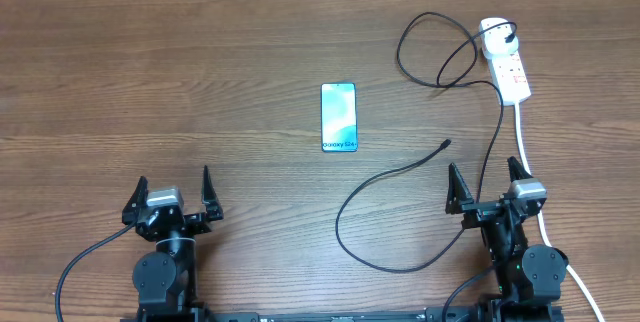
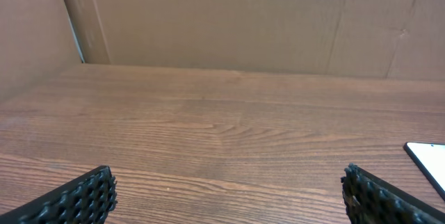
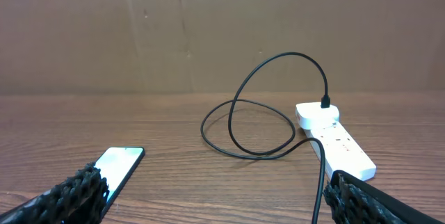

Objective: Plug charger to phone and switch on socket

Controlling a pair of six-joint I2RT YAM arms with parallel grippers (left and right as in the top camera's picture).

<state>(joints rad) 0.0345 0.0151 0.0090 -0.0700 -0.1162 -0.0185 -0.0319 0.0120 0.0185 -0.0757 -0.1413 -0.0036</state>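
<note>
The phone (image 1: 338, 117) lies flat mid-table, teal screen up; it also shows in the right wrist view as the phone (image 3: 118, 168) and at the left wrist view's right edge (image 2: 430, 161). The charger cable (image 1: 338, 227) loops over the table, and its free connector tip (image 1: 445, 144) rests right of the phone. Its plug end (image 1: 510, 34) sits in the white socket (image 1: 505, 60) at the far right. The cable (image 3: 321, 175) and the socket (image 3: 337, 140) lie ahead of my right gripper. Left gripper (image 1: 174, 182) (image 2: 227, 182) and right gripper (image 1: 483, 170) (image 3: 212, 182) stand open and hold nothing, near the front edge.
The socket's thick white lead (image 1: 522, 132) runs down the right side, past my right arm. A brown cardboard wall (image 2: 222, 15) closes off the far side of the wooden table (image 1: 150, 82).
</note>
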